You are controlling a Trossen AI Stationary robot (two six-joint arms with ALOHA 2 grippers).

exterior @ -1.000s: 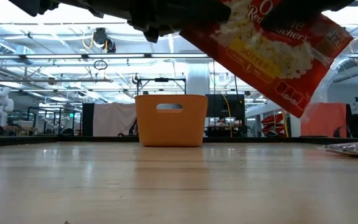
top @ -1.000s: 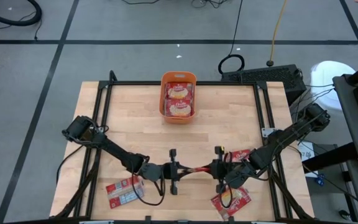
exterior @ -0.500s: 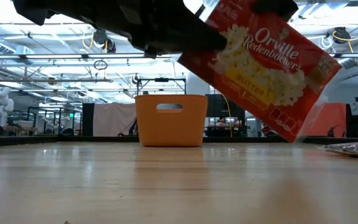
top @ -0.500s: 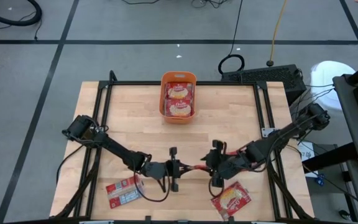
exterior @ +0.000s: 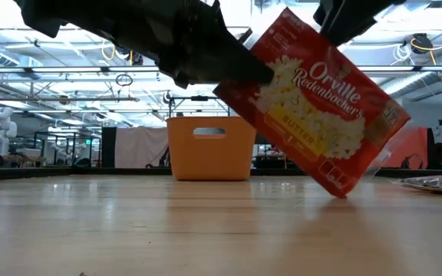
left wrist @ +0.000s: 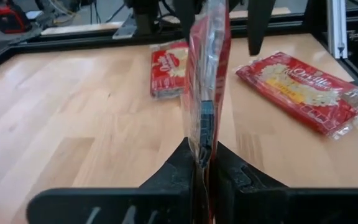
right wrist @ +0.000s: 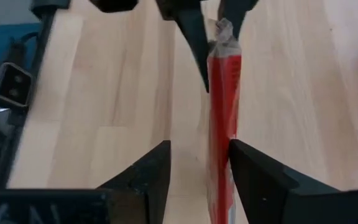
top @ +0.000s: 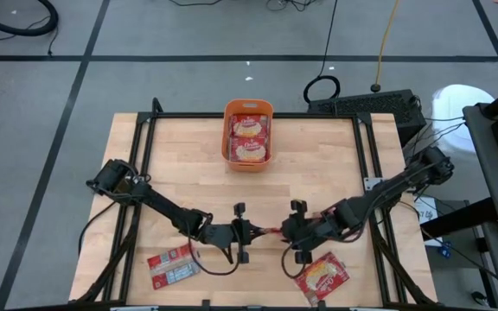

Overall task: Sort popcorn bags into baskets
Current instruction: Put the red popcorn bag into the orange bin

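A red popcorn bag point(exterior: 313, 107) hangs tilted above the table's near middle, standing on edge between both arms point(top: 266, 233). My left gripper point(top: 247, 233) is shut on its left end. My right gripper point(top: 288, 233) is open; its two fingers point(right wrist: 253, 177) stand on either side of the bag's other end point(right wrist: 222, 118). The orange basket point(top: 228, 130) stands at the far middle of the table with two bags point(top: 249, 138) lying in it, label up. My left gripper pinches the bag's left end point(left wrist: 202, 134) between its two fingers, one on each face. The fingers come nearly level from the table's left. The bag stands on edge, tilted with one corner point(exterior: 336, 188) low, close over the table. My right gripper: I cannot tell whether a finger touches the bag.
One bag point(top: 173, 265) lies flat near the table's near left edge, another point(top: 322, 276) near the near edge right of centre. Black frame rails point(top: 145, 155) run along the table's sides. The wood between the arms and the basket point(exterior: 209, 149) is bare.
My right gripper has opened and let go of the bag, and stayed about in place, tipping. The bag, still in my left gripper, has sunk lower and turned, its free end dropping toward the table.
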